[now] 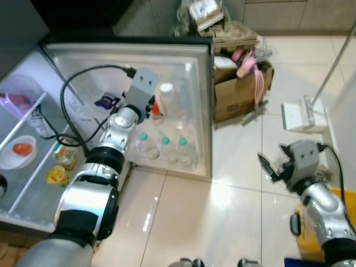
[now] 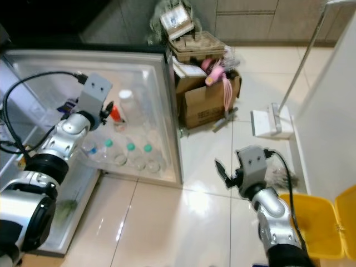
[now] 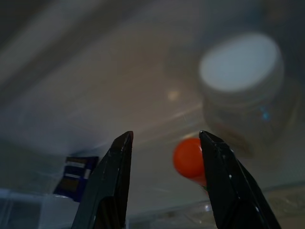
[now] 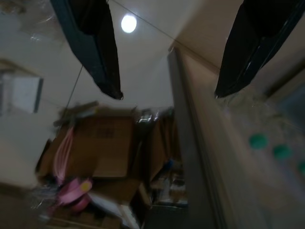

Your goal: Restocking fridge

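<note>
Fridge door [image 1: 189, 83] hangs open, shelf full of bottles; red-capped bottle [image 3: 189, 158] sits there beside white-capped bottle [image 3: 239, 71]; left gripper [image 3: 164, 143] reaches in, fingers apart, red cap between tips; right gripper [image 1: 273, 166] over floor tiles, fingers wide, holding nothing.

- Glossy cream tile floor [image 1: 233, 211] with thin grout lines, reflecting a ceiling light.
- A brown cardboard box [image 1: 236, 94] on the floor, overfilled with papers and pink items.
- Grey cabinet fronts [image 1: 278, 14] along the far wall.
- A white dustpan [image 1: 300, 115] lying on the tiles, a thin pole [image 1: 334, 58] rising from it.
- A white wall [image 2: 334, 111] on the right.
- A yellow bin [image 2: 320, 228] beside that wall, lid up.
</note>
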Robot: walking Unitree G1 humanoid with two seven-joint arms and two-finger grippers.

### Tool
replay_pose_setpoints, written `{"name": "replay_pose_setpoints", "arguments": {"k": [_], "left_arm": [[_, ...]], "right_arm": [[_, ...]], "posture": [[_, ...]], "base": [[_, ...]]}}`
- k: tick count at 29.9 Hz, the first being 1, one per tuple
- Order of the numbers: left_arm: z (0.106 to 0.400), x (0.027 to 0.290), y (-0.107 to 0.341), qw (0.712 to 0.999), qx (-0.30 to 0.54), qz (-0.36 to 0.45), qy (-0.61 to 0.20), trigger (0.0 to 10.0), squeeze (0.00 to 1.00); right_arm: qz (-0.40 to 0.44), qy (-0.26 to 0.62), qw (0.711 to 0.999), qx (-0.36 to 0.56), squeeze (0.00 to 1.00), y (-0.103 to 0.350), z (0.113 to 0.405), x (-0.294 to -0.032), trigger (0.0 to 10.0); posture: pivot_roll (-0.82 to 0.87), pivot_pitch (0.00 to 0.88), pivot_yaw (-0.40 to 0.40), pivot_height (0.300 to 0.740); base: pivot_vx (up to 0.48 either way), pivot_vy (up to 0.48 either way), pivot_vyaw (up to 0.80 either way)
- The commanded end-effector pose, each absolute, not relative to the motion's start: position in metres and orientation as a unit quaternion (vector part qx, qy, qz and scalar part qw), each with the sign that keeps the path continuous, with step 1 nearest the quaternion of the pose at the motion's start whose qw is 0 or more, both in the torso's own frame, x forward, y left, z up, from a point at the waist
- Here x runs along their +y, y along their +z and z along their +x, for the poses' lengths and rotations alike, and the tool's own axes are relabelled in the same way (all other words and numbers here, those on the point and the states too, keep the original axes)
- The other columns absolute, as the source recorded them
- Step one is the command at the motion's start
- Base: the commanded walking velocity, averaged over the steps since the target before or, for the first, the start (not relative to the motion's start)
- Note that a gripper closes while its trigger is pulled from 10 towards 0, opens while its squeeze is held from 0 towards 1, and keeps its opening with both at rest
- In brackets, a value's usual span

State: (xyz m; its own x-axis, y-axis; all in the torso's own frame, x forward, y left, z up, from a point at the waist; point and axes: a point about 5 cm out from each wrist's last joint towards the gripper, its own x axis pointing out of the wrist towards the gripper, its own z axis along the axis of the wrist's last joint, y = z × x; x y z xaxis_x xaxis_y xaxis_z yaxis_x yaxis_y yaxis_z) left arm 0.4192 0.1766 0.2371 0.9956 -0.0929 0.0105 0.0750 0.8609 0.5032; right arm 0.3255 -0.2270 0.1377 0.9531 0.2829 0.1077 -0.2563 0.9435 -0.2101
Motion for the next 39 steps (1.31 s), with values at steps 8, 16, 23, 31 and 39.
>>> {"name": "replay_pose_setpoints", "arguments": {"k": [8, 16, 23, 31, 39], "left_arm": [[0.417, 0.197, 0.222, 0.964, 0.023, 0.263, -0.013, 10.0, 0.0], [0.415, 0.197, 0.21, 0.963, 0.045, 0.264, -0.025, 10.0, 0.0], [0.418, 0.178, 0.224, 0.983, -0.001, 0.158, -0.089, 10.0, 0.0], [0.419, 0.165, 0.228, 0.974, 0.001, 0.182, -0.135, 10.0, 0.0], [0.418, 0.178, 0.22, 0.935, 0.048, 0.322, -0.139, 10.0, 0.0]], "right_arm": [[-0.104, 0.15, 0.975, -0.126, 0.0, 0.18, 0.319, -0.224, 10.0], [-0.106, 0.155, 0.975, -0.122, 0.0, 0.186, 0.313, -0.222, 10.0], [-0.098, 0.151, 0.978, -0.109, 0.0, 0.186, 0.307, -0.221, 10.0], [-0.097, 0.155, 0.978, -0.098, 0.0, 0.185, 0.306, -0.219, 10.0], [-0.096, 0.15, 0.98, -0.093, 0.0, 0.186, 0.305, -0.221, 10.0]], "posture": [[-0.12, 0.372, 0.135, 0.737], [-0.12, 0.391, 0.134, 0.737], [-0.12, 0.393, 0.136, 0.737], [-0.12, 0.386, 0.133, 0.737], [-0.12, 0.381, 0.136, 0.737]], "base": [[0.0, 0.0, 0.0], [0.0, 0.0, 0.0], [0.0, 0.0, 0.0], [0.0, 0.0, 0.0], [0.0, 0.0, 0.0]]}}
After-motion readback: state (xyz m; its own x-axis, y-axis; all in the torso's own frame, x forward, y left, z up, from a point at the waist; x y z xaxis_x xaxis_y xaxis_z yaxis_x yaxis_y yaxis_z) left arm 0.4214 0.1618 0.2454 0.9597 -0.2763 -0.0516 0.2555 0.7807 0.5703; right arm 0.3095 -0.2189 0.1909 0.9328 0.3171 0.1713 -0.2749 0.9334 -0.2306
